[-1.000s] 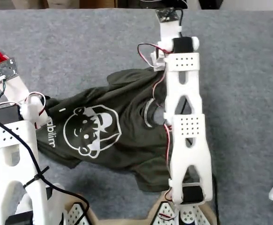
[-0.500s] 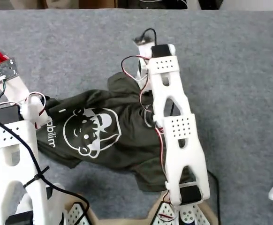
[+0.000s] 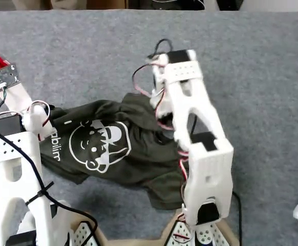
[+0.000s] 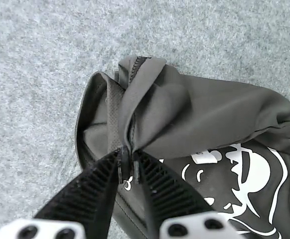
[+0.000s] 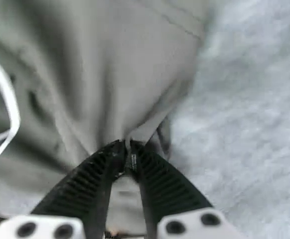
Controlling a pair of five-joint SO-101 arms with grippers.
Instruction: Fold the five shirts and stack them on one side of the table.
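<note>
They are part-way into a fold on the dark green T-shirt [image 3: 108, 148], which lies crumpled on the grey table [image 3: 261, 77] with its white bear print facing up. The left gripper [image 4: 129, 172] is clenched on a bunched ridge of cloth at the shirt's edge. The right gripper [image 5: 126, 152] is pinched tight on another gathered edge.

In the high view the right arm [image 3: 192, 128] arches over the shirt, wrist angled down at its far side. The left arm [image 3: 16, 154] reaches low along the table's left side.

Next, I'd guess, the right gripper lets go of its edge while the left stays still and keeps its hold.
</note>
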